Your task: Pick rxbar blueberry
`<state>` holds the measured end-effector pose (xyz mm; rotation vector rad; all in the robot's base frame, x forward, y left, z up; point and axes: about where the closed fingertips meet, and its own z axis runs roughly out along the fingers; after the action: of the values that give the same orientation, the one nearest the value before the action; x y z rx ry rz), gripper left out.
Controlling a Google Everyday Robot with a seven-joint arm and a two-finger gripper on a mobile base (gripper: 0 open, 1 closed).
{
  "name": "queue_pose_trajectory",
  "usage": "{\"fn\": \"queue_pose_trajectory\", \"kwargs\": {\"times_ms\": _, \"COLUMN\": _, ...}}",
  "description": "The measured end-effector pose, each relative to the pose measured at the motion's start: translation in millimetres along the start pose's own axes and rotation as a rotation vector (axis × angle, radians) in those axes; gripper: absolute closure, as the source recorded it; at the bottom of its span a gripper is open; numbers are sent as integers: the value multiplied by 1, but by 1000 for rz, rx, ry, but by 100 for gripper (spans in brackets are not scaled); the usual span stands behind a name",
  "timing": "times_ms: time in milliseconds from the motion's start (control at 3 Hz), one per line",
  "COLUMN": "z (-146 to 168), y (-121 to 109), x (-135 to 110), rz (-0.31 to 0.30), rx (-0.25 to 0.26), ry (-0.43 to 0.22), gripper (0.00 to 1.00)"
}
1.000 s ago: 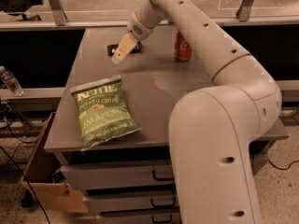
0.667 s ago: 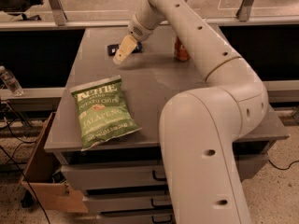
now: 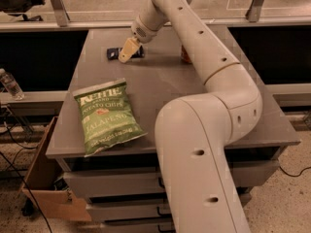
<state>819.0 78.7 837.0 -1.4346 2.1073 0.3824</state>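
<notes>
The arm (image 3: 197, 40) is reaching from the near right of the worktop (image 3: 165, 84) across to its far left part, bending back on itself as it goes. The gripper (image 3: 126, 51) is hanging at the end of it, tilted down and to the left, close to the far edge and somewhat in from the far left corner. It is sitting right over the bar (image 3: 112, 54) and is covering the bar's middle. The gripper is standing a little over half open and is closing, not yet holding anything; whether it is touching anything, I cannot tell.

The bar is lying flat on the worktop near the far edge, its dark ends showing on either side of the gripper.

The bag (image 3: 108, 114) is lying flat at the near left corner, label up, its lower end reaching the near edge, well apart from the bar. The can (image 3: 184, 56) is standing near the far edge, right of the gripper, mostly hidden behind the arm.

Drawers (image 3: 112, 184) are showing under the near edge. A box (image 3: 41, 178) is sitting on the floor below the left edge, and a bottle (image 3: 10, 84) is standing farther left.
</notes>
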Motion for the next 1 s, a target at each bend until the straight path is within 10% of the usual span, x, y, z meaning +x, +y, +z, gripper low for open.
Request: {"fn": "queue_pose_trajectory", "kwargs": {"times_ms": 1000, "z": -29, "y": 5, "x": -4, "rz": -46, "rx": 3, "ry": 25, "gripper": 100}}
